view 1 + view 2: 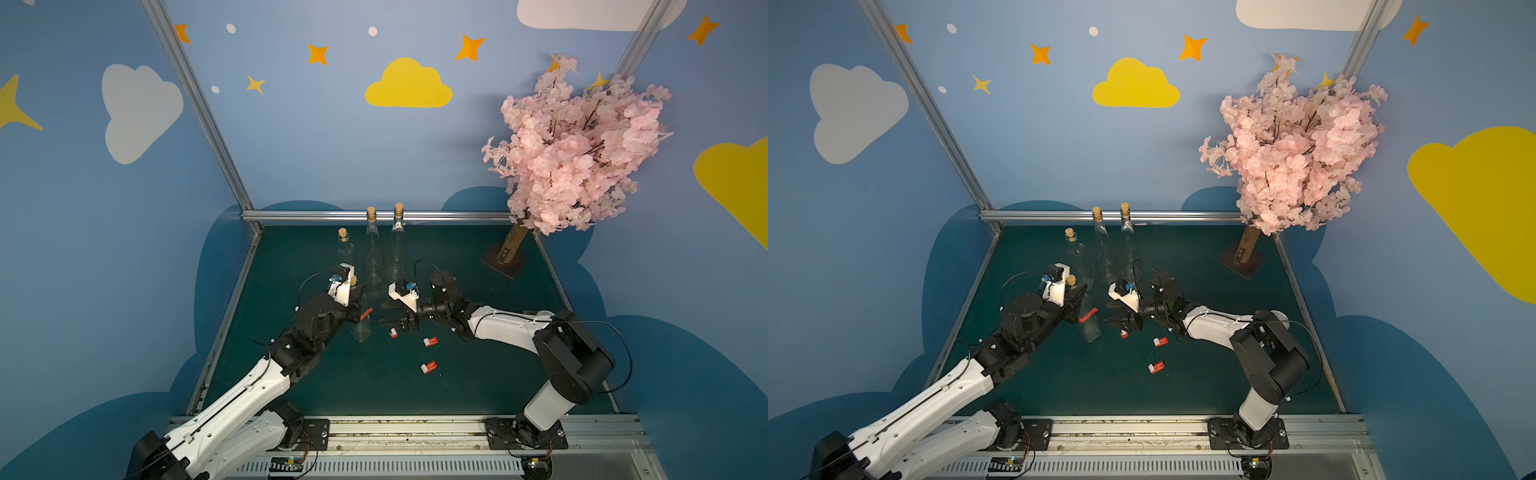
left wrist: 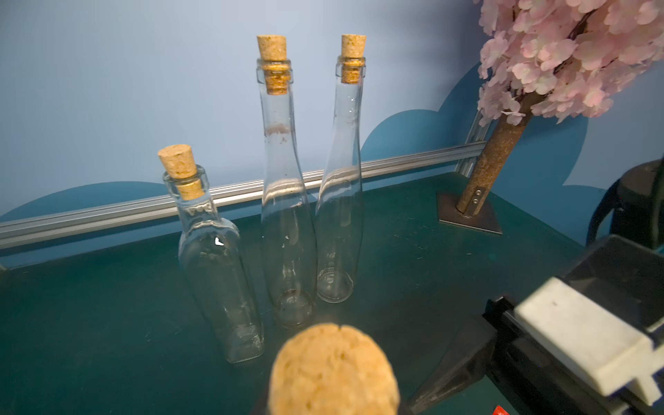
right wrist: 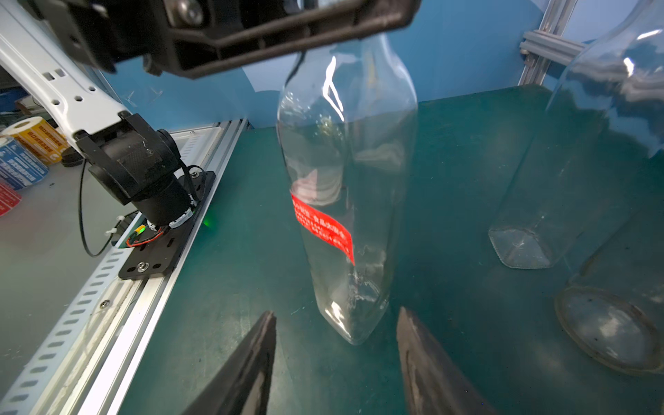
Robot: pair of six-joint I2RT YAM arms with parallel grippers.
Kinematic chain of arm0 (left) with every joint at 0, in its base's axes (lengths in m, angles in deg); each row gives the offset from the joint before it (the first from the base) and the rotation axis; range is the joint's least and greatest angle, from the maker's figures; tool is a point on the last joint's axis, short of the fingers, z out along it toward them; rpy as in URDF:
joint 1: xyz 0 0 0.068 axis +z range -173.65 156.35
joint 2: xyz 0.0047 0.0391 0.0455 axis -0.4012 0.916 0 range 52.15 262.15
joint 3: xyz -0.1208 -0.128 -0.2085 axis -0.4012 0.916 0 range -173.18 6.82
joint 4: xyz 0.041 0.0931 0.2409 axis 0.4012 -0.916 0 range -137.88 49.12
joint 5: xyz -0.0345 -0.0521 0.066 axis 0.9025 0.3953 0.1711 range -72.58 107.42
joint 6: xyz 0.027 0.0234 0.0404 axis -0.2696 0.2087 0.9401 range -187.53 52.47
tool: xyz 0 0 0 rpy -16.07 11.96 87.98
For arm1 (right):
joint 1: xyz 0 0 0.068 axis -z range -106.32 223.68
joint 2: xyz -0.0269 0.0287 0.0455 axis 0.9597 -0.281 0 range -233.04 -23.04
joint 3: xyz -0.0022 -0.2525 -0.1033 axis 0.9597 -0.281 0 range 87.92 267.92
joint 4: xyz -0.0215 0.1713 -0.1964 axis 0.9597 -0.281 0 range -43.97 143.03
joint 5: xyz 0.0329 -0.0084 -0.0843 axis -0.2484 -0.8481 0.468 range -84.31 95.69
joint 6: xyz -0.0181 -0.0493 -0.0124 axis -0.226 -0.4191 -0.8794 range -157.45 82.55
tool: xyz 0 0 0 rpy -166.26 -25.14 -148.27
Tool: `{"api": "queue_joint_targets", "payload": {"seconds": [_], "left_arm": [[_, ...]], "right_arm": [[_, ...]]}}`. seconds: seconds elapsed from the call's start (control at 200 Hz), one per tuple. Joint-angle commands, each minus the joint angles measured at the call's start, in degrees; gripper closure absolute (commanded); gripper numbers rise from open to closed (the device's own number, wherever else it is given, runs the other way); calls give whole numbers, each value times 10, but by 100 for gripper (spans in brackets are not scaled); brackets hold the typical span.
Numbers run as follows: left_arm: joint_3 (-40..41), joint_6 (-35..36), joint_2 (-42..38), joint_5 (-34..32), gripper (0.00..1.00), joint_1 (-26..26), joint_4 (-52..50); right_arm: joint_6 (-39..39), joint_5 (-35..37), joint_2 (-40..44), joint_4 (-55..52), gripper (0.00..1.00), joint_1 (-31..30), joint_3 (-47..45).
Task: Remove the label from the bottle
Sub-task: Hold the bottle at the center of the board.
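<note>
The dark green surface [image 1: 457, 374] is walled in blue. The clear corked glass bottle [image 3: 345, 161] is stood near its middle, in front of three bare corked glass bottles [image 2: 287, 215] ranged at the back. The left jaws are seen clamped across its upper part, below the cork, so it is steadied from above. The right jaws are held apart, low and just short of its base, with nothing between them.

The glass is judged rigid, fairly heavy, slick and breakable, so it is best held at the narrow top, as it is now. The thin red paper label [image 3: 321, 224] is stuck slantwise on the body. It is judged light, flimsy and easily torn, and is best pinched at its lower pointed corner. Three small curled red-and-white labels [image 1: 430, 341] are scattered nearby.
</note>
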Motion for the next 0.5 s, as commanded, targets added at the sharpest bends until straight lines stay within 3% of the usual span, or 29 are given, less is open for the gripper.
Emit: {"api": "queue_joint_targets", "payload": {"seconds": [0.0,0.12,0.496], "left_arm": [[-8,-13,-13,-64,97,-11,26],[-2,-18,-9,-104,97,-19,26],[34,-57,-17,-130,97,-24,32]], "right_arm": [[6,-16,-18,5,45,-4,29],[-3,-13,-35,-6,46,-4,46],[1,-37,-67,-1,48,-6,80]]}}
